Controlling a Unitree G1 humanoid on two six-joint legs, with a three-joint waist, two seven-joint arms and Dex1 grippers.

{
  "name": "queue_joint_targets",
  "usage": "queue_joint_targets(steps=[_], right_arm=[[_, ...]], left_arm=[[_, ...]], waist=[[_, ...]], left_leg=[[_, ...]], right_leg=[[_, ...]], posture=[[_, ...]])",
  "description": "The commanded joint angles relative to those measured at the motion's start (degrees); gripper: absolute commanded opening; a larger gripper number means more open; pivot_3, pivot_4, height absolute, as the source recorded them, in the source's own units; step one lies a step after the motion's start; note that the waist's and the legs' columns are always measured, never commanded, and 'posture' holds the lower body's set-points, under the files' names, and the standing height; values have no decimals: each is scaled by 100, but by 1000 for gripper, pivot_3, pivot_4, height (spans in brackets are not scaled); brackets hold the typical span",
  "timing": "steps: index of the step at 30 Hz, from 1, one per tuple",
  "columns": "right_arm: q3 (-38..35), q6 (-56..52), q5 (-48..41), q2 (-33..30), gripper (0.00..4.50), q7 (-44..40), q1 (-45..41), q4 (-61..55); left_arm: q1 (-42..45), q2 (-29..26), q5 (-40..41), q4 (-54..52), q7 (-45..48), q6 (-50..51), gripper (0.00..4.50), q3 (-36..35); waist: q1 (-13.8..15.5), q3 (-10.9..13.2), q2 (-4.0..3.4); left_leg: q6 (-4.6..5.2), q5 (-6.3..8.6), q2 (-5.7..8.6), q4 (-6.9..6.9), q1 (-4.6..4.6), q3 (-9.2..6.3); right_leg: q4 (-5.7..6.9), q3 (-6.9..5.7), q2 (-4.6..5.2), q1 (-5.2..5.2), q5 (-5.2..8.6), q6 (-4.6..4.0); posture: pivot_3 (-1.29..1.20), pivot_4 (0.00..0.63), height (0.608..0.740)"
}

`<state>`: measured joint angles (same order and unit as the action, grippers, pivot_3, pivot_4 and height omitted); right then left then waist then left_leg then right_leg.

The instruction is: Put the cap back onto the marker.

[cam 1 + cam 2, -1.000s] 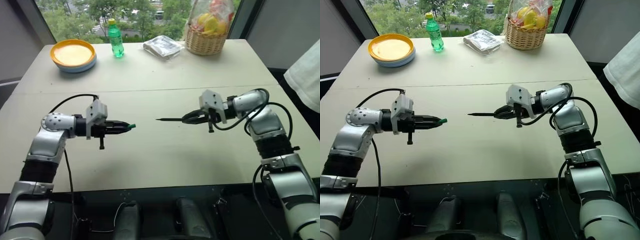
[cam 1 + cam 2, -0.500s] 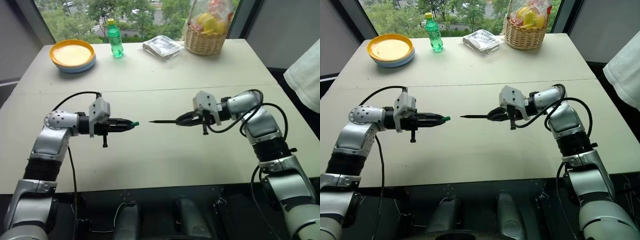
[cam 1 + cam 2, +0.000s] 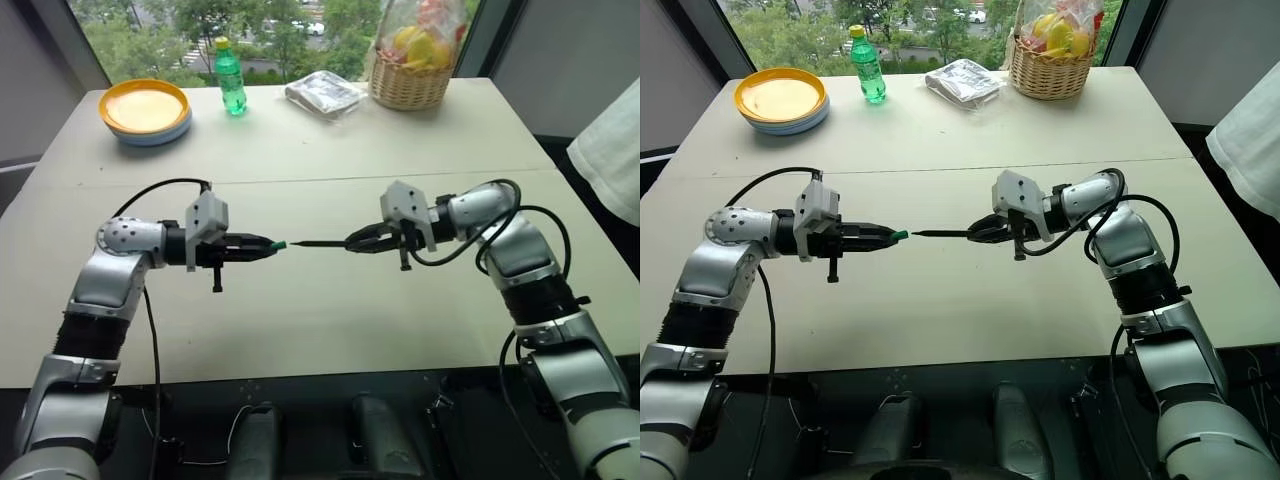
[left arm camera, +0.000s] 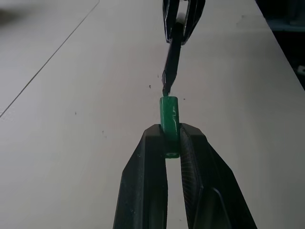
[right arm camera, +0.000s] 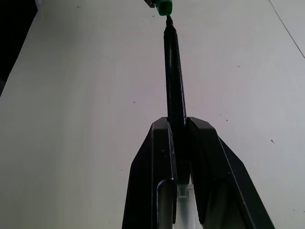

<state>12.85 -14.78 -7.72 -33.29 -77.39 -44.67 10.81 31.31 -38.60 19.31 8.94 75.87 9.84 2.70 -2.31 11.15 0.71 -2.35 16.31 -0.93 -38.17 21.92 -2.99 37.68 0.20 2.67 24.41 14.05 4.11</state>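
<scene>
cap [image 4: 169, 125] pinched in left claw [image 4: 172, 143], marker [image 5: 175, 90] tip just beside it.

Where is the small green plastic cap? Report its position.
The small green plastic cap is pinched in the left hand, above mid-table, right at the thin dark marker's tip.

You're in an office or lab-type room set up with homely props: a plain beige bench [image 3: 940, 140] by a big window [image 3: 930, 20] with trees outside, grey walls, plus a stack of yellow and blue plates [image 3: 781, 100], a green plastic bottle [image 3: 868, 65] and a wicker fruit basket [image 3: 1050, 72].
</scene>
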Motion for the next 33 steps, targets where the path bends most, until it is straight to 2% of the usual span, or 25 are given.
queue_joint_targets(steps=[1,33], right_arm=[[-30,-32,-133,-9,49,17,-4,-280],[160,-204,-208,38,49,50,52,-576]], left_arm=[[84,-20,63,-131,-17,30,0,-45],[196,-7,-21,-81,173,-16,0,115]], waist=[[0,0,0],[1,0,0]], left_leg=[[0,0,0,0,0,0],[0,0,0,0,1,-1]], right_leg=[[0,0,0,0,0,0],[0,-1,0,0,0,0]], posture=[[0,150,740],[0,150,740]])
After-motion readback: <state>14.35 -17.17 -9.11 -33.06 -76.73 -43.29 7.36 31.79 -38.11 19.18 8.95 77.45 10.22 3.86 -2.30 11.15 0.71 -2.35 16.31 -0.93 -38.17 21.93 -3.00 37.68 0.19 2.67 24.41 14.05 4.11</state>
